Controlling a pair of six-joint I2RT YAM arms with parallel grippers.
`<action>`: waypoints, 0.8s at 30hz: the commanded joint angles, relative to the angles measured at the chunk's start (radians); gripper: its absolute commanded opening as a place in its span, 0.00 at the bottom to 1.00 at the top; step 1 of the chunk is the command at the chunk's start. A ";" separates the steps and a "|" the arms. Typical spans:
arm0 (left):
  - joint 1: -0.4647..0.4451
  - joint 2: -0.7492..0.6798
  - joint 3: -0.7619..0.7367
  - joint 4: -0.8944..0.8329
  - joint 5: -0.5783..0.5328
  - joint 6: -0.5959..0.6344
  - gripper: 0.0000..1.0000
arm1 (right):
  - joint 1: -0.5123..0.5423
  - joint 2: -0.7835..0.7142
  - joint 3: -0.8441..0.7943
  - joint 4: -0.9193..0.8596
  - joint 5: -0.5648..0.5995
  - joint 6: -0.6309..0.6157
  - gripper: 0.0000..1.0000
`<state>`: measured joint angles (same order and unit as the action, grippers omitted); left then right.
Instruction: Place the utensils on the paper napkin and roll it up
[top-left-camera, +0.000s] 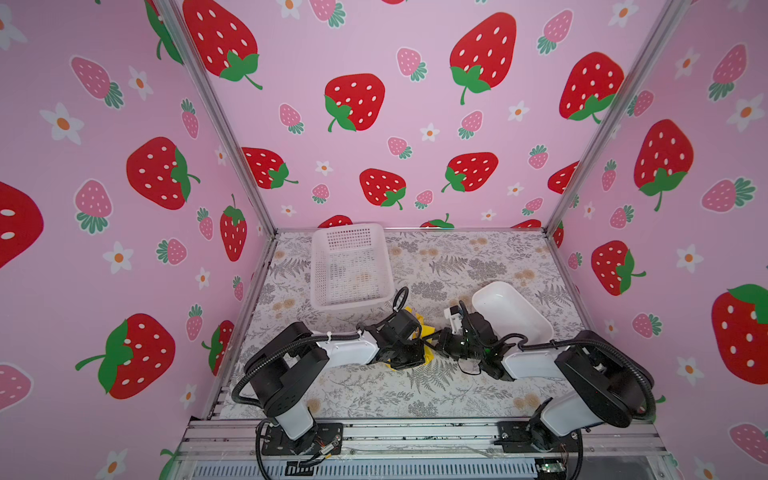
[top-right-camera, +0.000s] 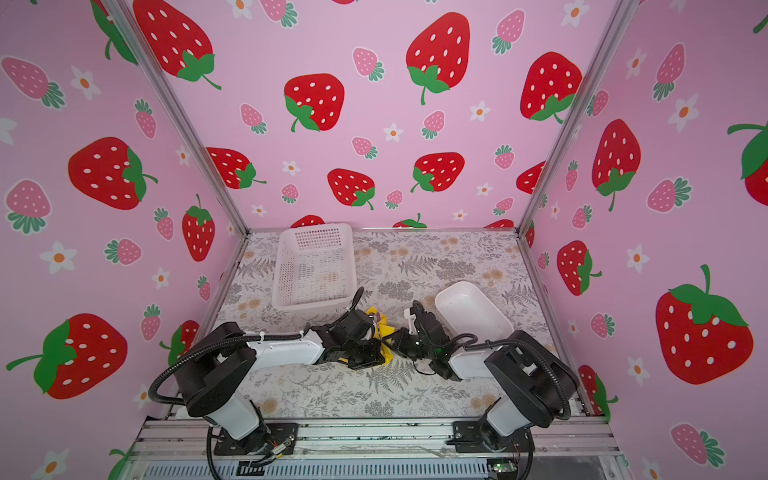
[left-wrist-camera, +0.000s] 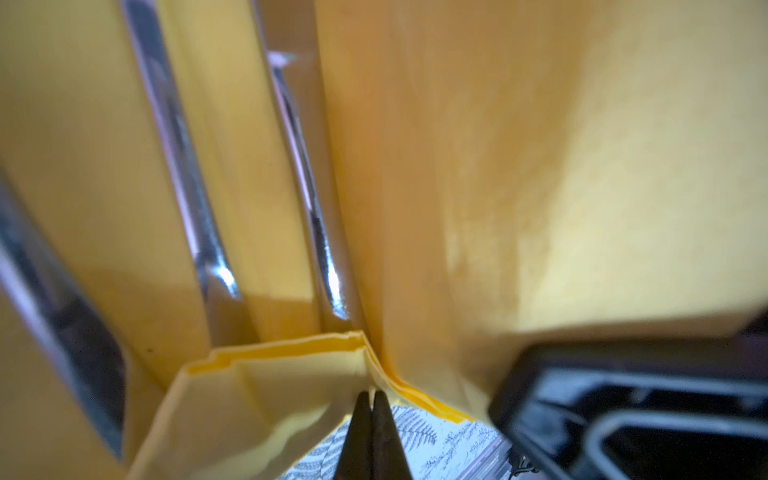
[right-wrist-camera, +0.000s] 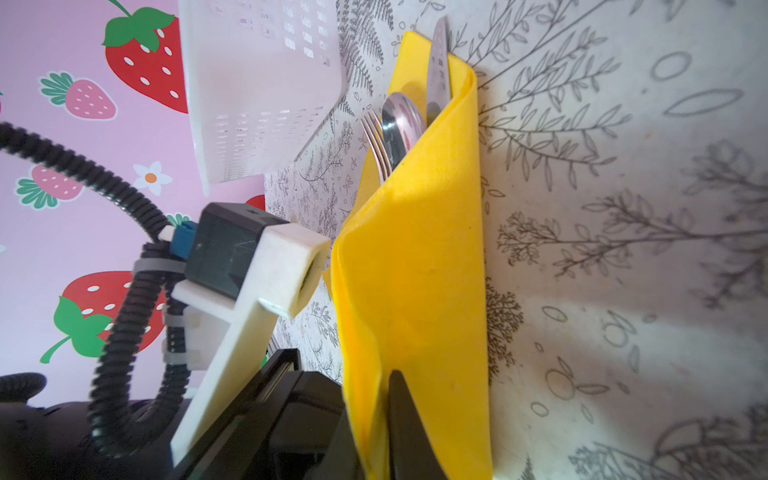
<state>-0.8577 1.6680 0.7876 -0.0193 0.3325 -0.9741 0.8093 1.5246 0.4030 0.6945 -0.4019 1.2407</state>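
Gripping the yellow napkin (top-right-camera: 385, 330) at lower centre, left pincer (left-wrist-camera: 371, 401) and right pincer (right-wrist-camera: 374, 403) hold it folded over the cutlery (right-wrist-camera: 401, 124).

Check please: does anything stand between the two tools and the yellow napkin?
Nothing visible does. The left tool is shut on a folded edge of the paper napkin, and the right tool grips its near end. The utensils lie inside the fold, heads sticking out.

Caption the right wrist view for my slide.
Right gripper pinches the folded yellow napkin; fork, spoon and knife poke out near the white basket.
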 joint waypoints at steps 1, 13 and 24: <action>-0.004 0.002 0.009 -0.001 -0.019 -0.007 0.03 | 0.003 -0.023 -0.003 0.012 0.008 0.023 0.13; -0.003 0.062 -0.024 0.123 -0.022 -0.084 0.03 | 0.003 -0.046 -0.030 -0.005 0.022 0.023 0.13; -0.003 -0.122 -0.095 0.084 -0.119 -0.075 0.04 | 0.004 -0.051 -0.018 -0.004 -0.005 0.001 0.15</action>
<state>-0.8581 1.6161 0.7059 0.0944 0.2733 -1.0481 0.8093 1.4899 0.3729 0.6857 -0.3950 1.2518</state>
